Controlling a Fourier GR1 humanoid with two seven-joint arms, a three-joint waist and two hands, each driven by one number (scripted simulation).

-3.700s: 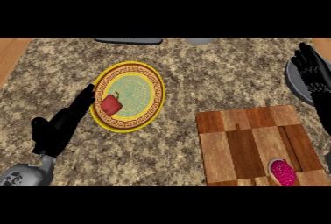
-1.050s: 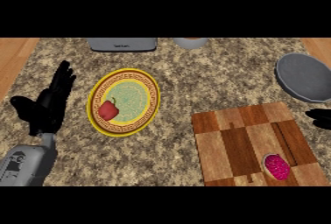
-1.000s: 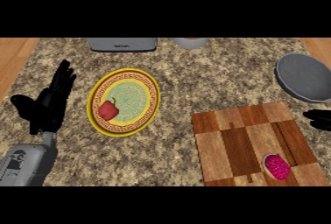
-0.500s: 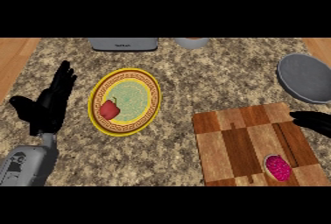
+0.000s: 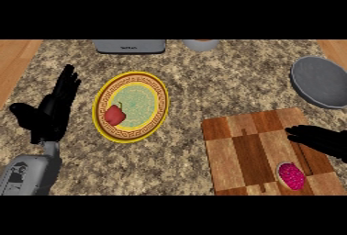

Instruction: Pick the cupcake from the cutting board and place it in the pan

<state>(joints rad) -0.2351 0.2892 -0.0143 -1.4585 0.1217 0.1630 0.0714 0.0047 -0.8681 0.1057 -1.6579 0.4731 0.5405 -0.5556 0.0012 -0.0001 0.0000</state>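
Speckled granite tabletop [image 5: 224,87] with wood showing at both far corners. Wooden cutting board [image 5: 251,147] down at the lower right, striped in light and dark planks. Pink-topped cupcake [image 5: 291,176] sat on the board near its lower right corner, clear of any fingers. Right robot hand [image 5: 322,140] came in from the right edge over the board, fingers stretched out flat and pointing left, just above the cupcake in the view but not touching it, holding nothing. Grey round pan [image 5: 320,82] up at the right side of the tabletop, just beyond the board's far right corner, nothing seen inside.

Over on the left, left robot hand [image 5: 51,114] rested with fingers straight and pointing up, thumb out to the side, gripping nothing, grey forearm below it. Just beside it, a yellow-rimmed plate [image 5: 132,106] with a patterned border and pale green middle, and a red pepper-looking thing [image 5: 114,115] lying on its left part. Along the far edge, a grey appliance [image 5: 130,46] and a pale round cup-like thing [image 5: 201,44], both cut off, hard to tell more.
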